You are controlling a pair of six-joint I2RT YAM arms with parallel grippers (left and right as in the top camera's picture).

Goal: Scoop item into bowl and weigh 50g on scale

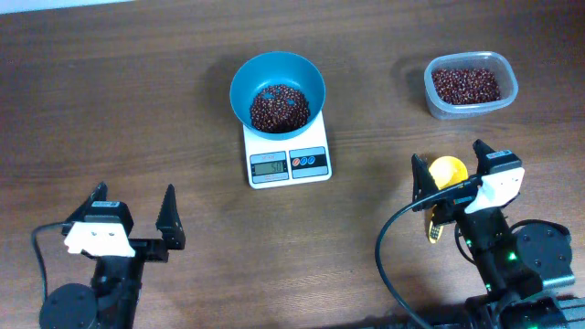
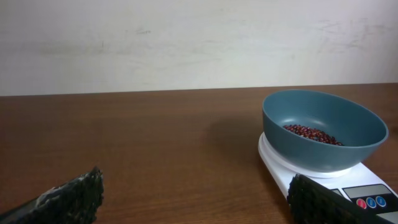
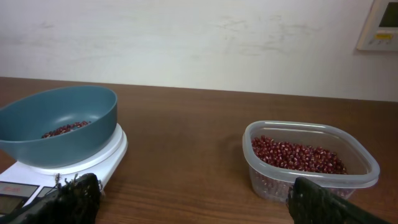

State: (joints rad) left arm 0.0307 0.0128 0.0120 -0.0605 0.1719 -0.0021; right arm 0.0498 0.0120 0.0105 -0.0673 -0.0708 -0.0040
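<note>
The teal-blue bowl (image 1: pixel 239 78) stands on the white scale (image 1: pixel 289 164) at the table's middle back, with a pile of dark red-brown beans (image 1: pixel 279 108) in it. The scale's display appears to read 50. My left gripper (image 1: pixel 132 196) is open and empty at the front left, well short of the scale. My right gripper (image 1: pixel 450 163) is open at the front right, above a yellow scoop (image 1: pixel 448 174) that lies on the table. The left wrist view shows the bowl (image 2: pixel 323 152), its beans (image 2: pixel 311 132) and the scale (image 2: pixel 280 168) to the right of my open left gripper (image 2: pixel 196 199).
A clear plastic tub (image 1: pixel 508 82) holding more beans (image 1: pixel 466 84) stands at the back right. In the right wrist view my open right gripper (image 3: pixel 196 199) sits between the scale (image 3: pixel 93 165) with the bowl (image 3: pixel 56 146) and the tub (image 3: pixel 273 180). A black cable loops beside the right arm.
</note>
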